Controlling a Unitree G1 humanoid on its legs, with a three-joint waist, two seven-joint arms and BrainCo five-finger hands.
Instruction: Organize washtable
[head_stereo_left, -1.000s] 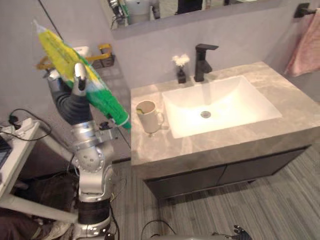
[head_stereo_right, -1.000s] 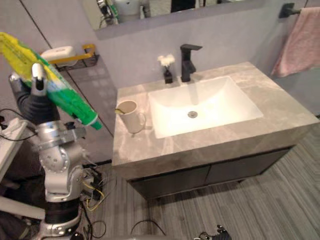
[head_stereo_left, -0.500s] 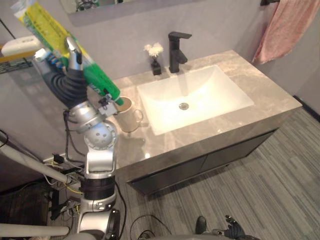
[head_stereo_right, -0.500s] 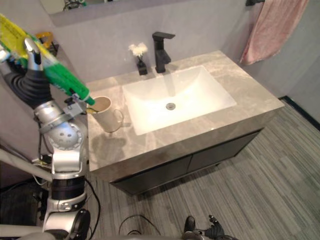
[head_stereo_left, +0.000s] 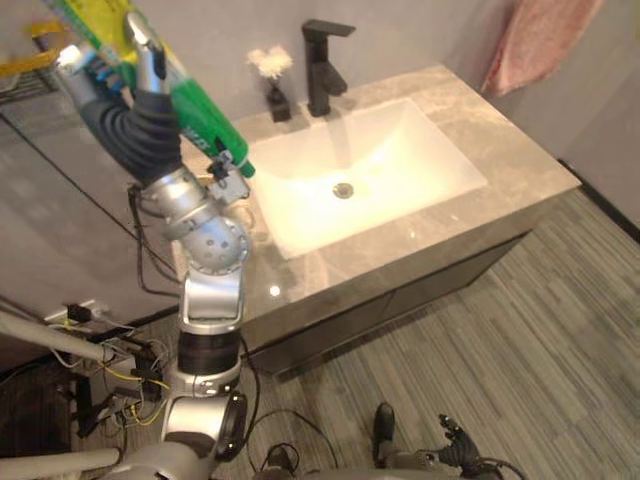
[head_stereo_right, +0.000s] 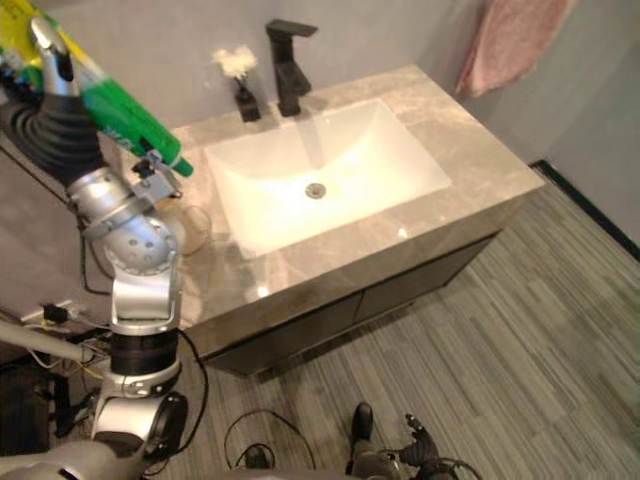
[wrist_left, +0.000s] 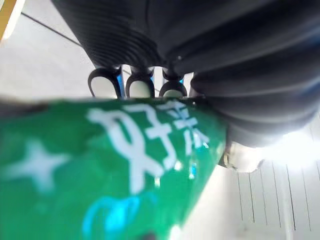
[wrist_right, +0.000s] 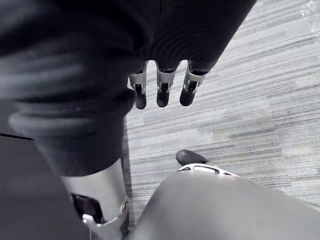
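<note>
1. Packet (head_stereo_left: 205, 125) (green and yellow, long, soft): held high off the surface (head_stereo_left: 500, 150), slanting down toward its right end, near the basin (head_stereo_left: 350, 170).
2. Left hand (head_stereo_left: 148, 62): curled round the packet mid-length, probably to limit sagging.
3. Right hand (wrist_right: 160, 90): hanging low over the floor, fingers relaxed, holding nothing.
4. Placement judged pending; keep clear of the faucet (head_stereo_left: 322, 60).

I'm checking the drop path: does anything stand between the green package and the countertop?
Only the mug, standing on the countertop left of the basin, apparently under the lower end of the green package. The left hand grips the package.
</note>
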